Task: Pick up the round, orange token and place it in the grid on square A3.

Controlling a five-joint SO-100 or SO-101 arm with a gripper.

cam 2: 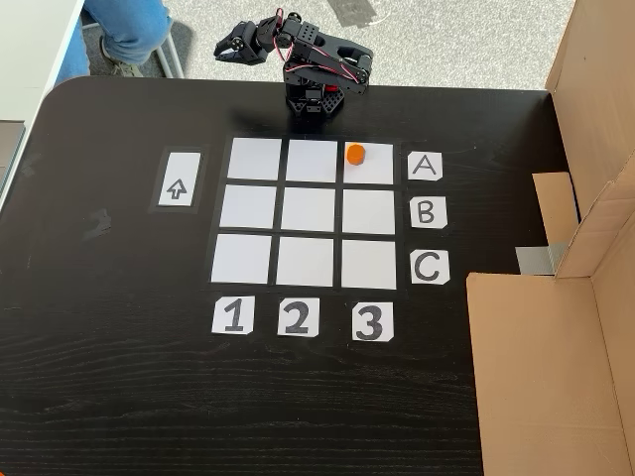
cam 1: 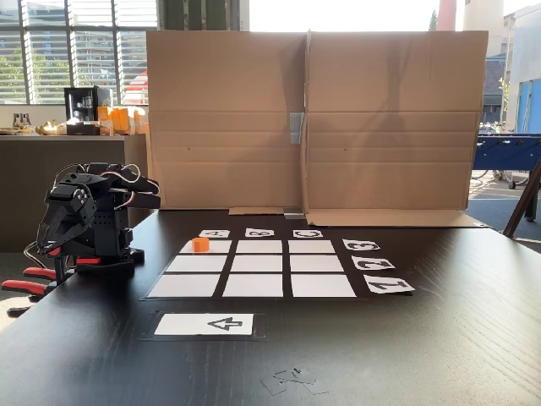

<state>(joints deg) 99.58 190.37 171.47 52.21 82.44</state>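
Observation:
The orange token [cam 2: 355, 154] stands flat-topped on square A3 [cam 2: 372, 171], the corner cell of the grid [cam 2: 308, 210] in line with the "A" and "3" tags. In the other fixed view the token [cam 1: 200, 244] sits on the far left cell [cam 1: 218, 248] of the grid [cam 1: 259, 265]. The black arm is folded back at the table edge behind the grid. Its gripper [cam 2: 228, 47] hangs off the table, well apart from the token, holding nothing. From the low side the gripper [cam 1: 57, 238] points more sideways than down; I cannot make out how its jaws stand.
A white card with a black arrow [cam 2: 177, 188] lies beside the grid. A tall cardboard wall [cam 1: 313, 118] closes the far side of the table. Red clamps [cam 1: 25, 283] hold the arm's base. A person's jeans-clad leg [cam 2: 124, 30] is near the table corner.

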